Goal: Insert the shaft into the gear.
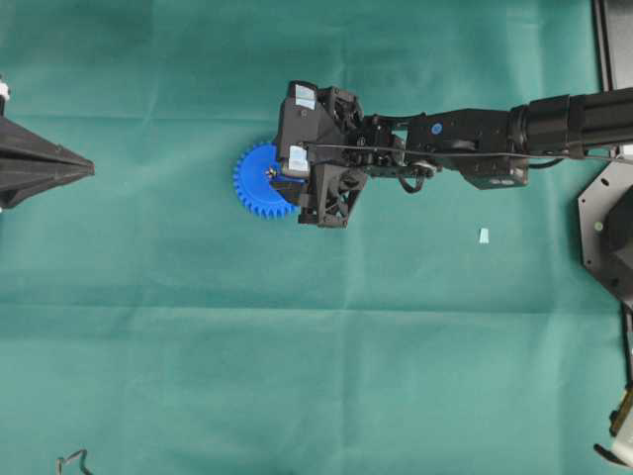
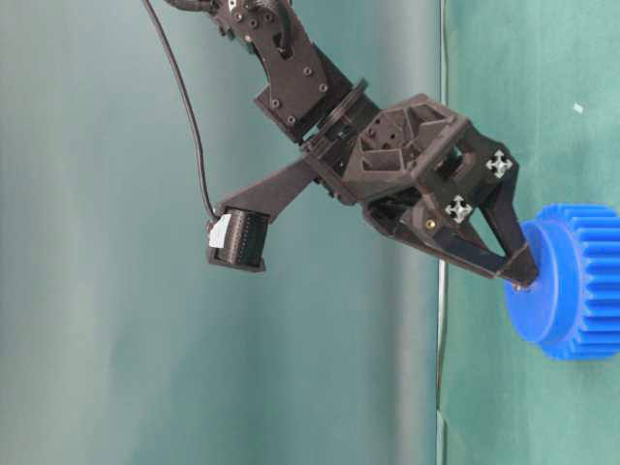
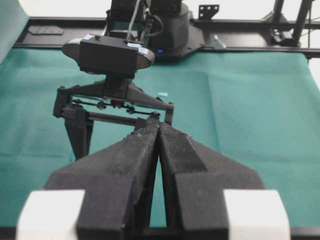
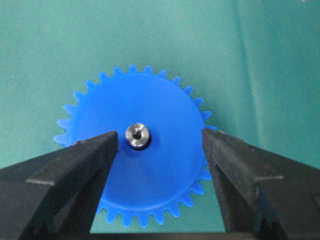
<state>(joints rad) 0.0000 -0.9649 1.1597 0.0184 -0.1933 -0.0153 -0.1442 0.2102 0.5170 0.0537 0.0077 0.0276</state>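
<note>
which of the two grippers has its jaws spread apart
The right gripper, over the blue gear: its fingers stand wide on either side of the shaft seated in the centre hole. The left gripper has its fingers pressed together.

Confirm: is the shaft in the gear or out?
In. The shaft stands in the gear's centre hole, with the right gripper open either side.

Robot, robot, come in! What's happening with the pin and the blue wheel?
Right tool open, straddling shaft. Shaft seated in gear centre. Left tool shut, parked away. Nothing blocking.
</note>
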